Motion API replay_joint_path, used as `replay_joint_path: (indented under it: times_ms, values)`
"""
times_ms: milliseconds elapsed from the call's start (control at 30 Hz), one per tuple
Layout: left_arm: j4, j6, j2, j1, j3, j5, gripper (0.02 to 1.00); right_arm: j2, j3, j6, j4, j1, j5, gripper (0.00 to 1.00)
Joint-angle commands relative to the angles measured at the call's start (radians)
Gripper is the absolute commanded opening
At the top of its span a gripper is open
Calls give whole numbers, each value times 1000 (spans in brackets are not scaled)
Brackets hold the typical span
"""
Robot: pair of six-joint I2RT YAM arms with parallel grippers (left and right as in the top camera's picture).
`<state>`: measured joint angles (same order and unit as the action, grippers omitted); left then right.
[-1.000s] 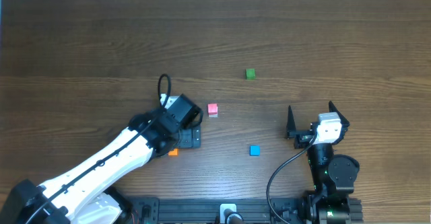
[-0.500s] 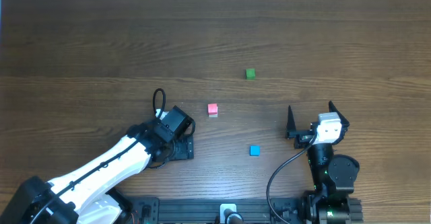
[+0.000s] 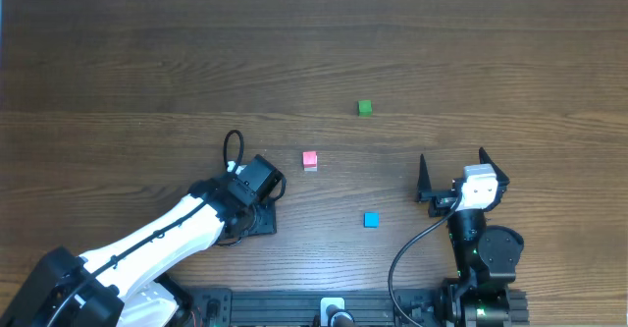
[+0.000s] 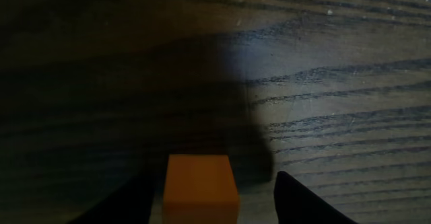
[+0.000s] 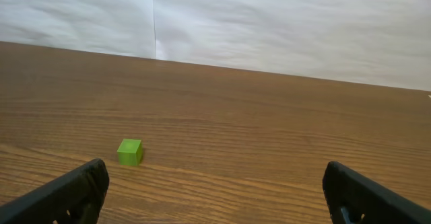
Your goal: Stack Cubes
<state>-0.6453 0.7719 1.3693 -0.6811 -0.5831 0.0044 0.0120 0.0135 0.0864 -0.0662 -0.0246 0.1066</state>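
Observation:
An orange cube [image 4: 201,187] sits on the wood table between the fingers of my left gripper [image 4: 212,180], which is open and low over it, with a gap on one side. From above, the left gripper [image 3: 259,216] covers that cube. A pink cube [image 3: 310,159] lies just right of and beyond it. A blue cube [image 3: 371,220] rests at centre front, and a green cube [image 3: 365,107] lies farther back. My right gripper [image 3: 453,176] stands open at the right with nothing in it; its wrist view faces the green cube [image 5: 130,151].
The brown wood table [image 3: 147,62] stretches wide to the back and left. A white wall [image 5: 289,29] rises behind its far edge. The arm bases and a black rail [image 3: 334,307] line the front edge.
My left gripper has drawn back toward the front left and come down over the orange cube, which no longer shows from above. The right arm has kept still.

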Motion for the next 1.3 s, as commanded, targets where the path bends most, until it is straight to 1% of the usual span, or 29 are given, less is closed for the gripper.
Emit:
replay_joint_path:
  times_ms: [33,67,333,467,733,933,1000,1133,1167,1200,1300]
  values:
    - [2,15,8,5,10,2,549,-6,-8,5,2,-4,1,993]
    - [2,18,8,5,10,-6,524,-6,-8,5,2,-4,1,991]
    - [-2,30,8,5,10,-24,430,-6,-8,5,2,-4,1,991]
    - [-12,56,8,5,10,-40,325,-6,-8,5,2,-4,1,991]
    - [-13,56,8,5,10,-40,264,-6,-8,5,2,-4,1,993]
    - [-15,71,7,5,-2,-40,178,-6,-8,5,2,-4,1,993]
    - [-47,75,8,5,-54,-52,145,-6,-8,5,2,-4,1,993]
    - [-159,74,31,6,-213,-95,126,-6,-8,5,2,-4,1,991]
    - [-197,74,49,5,-269,-105,123,-6,-8,5,2,-4,1,991]
    - [-285,74,99,5,-391,-121,119,-6,-8,5,2,-4,1,991]
    - [-404,74,202,6,-586,-138,117,-6,-8,5,2,-4,1,993]
